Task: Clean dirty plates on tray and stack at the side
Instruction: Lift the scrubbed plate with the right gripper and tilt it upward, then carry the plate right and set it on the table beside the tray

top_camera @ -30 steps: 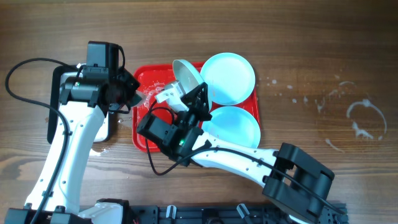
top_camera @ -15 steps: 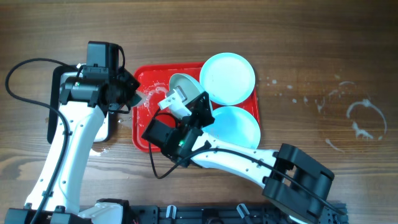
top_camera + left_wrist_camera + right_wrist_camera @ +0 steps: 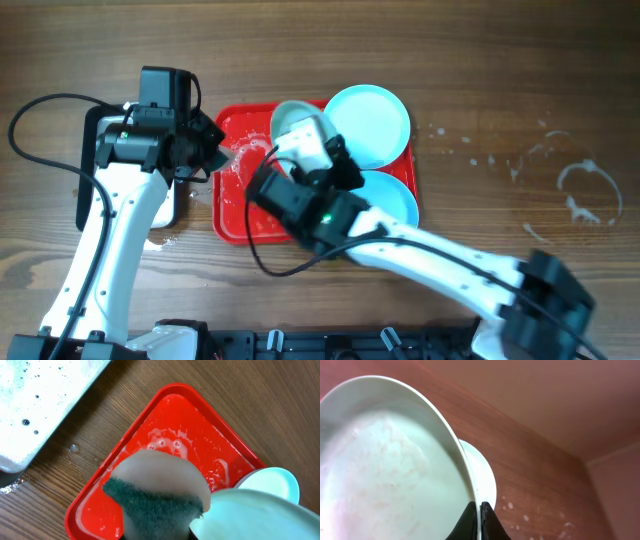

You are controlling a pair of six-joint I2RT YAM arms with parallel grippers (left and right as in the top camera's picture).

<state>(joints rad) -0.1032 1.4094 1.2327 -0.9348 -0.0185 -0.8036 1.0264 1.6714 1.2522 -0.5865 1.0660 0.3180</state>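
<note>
Pinching tilted plate [image 3: 395, 460] by its rim in right pincer [image 3: 480, 510] above tray [image 3: 200, 435]; gripping sponge [image 3: 160, 490] in left pincer [image 3: 215, 157], just left of it.

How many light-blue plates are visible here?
3. The upper plate lies on the tray's right side in the overhead view; the lower plate sits below it, partly hidden by the right arm; the tilted plate is held over the tray by the right tool.
</note>
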